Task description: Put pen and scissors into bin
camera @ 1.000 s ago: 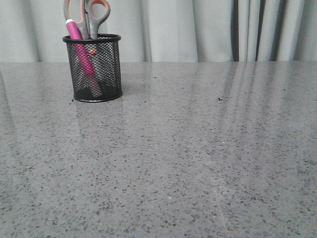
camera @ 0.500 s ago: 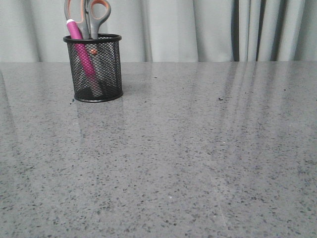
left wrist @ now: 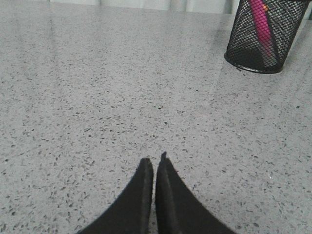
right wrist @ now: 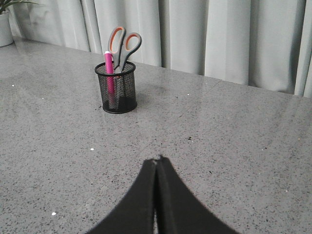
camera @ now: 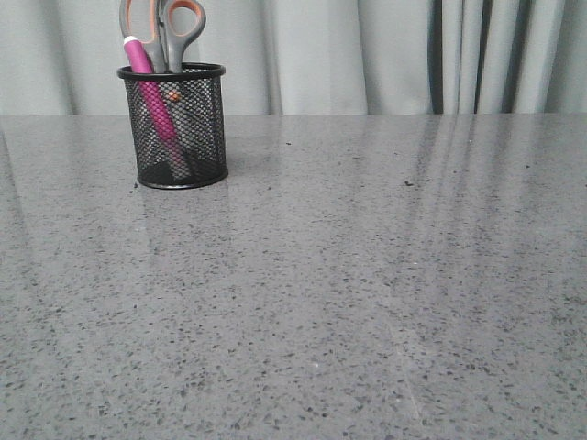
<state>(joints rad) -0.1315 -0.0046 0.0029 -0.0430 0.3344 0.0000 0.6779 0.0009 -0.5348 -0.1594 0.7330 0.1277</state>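
Standing in the cup (camera: 178,128) at the far left of the bench (camera: 367,293): pen (camera: 145,78) and scissors (camera: 168,32), both inside. Cup is upright on its base. Pen leans, pink cap end up, poking just above the rim. Scissors sit blades down, handle loops well clear of the rim, just beside the pen on its right as seen from the front.

Left tool (left wrist: 155,163): closed, fingers pressed together tip to tip, nothing between them. It sits low over bare bench, well apart from the cup (left wrist: 265,36); pen (left wrist: 261,24) shows pink through the mesh from that side.

Right tool (right wrist: 156,160): also closed, fingertips meeting, gripping nothing. Cup (right wrist: 116,87) is well ahead of it and off toward the robot's left, with clear bench between. From that wrist camera the pen (right wrist: 109,73) and scissors (right wrist: 123,45) read clearly, orange lining visible in the loops.

Neither tool touches the cup or its contents. Neither arm shows in the front camera. Grey curtain (camera: 367,55) behind the bench.
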